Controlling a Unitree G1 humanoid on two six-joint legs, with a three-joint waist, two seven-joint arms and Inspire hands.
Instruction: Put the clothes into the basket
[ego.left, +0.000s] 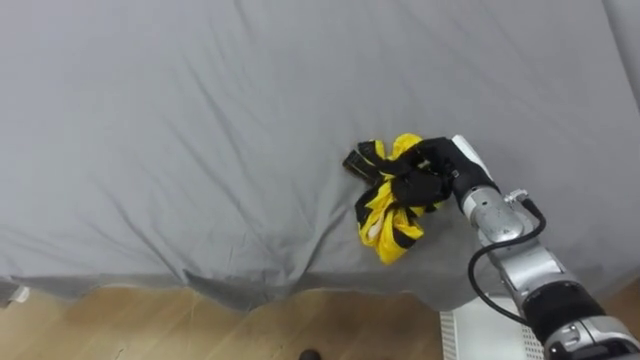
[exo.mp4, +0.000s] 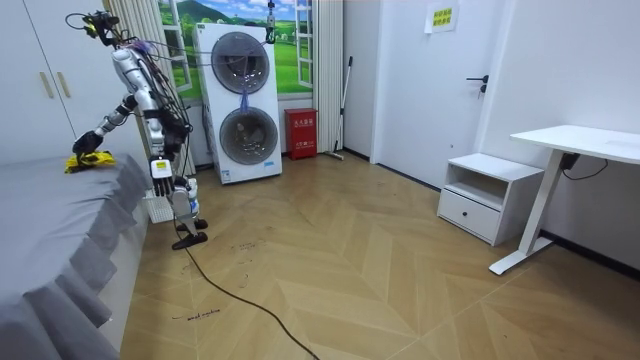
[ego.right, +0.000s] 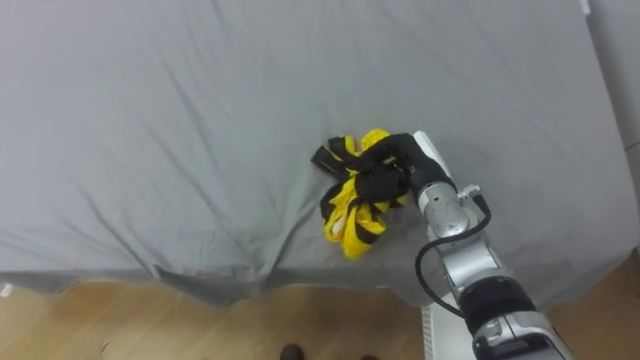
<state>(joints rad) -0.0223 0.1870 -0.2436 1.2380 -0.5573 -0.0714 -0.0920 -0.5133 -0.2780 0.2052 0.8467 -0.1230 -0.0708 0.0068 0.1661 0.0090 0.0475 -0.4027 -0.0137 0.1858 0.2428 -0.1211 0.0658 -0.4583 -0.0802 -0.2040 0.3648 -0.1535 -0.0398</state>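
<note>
A: Clothes? Yellow-black garment (ego.left: 388, 215), bunched right of centre on the grey bed sheet (ego.left: 180, 130), near its lower edge
B: Looks soft, light, floppy; best grabbed at the thick bunch. Right hand (ego.left: 432, 165) fingers curled into it, left hand (exo.mp4: 160, 170) hangs low, grip unclear

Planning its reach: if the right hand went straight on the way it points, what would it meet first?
The yellow-and-black garment, which the right hand seems to grip; beyond it, just grey bed sheet, as far as depth can be judged.
</note>
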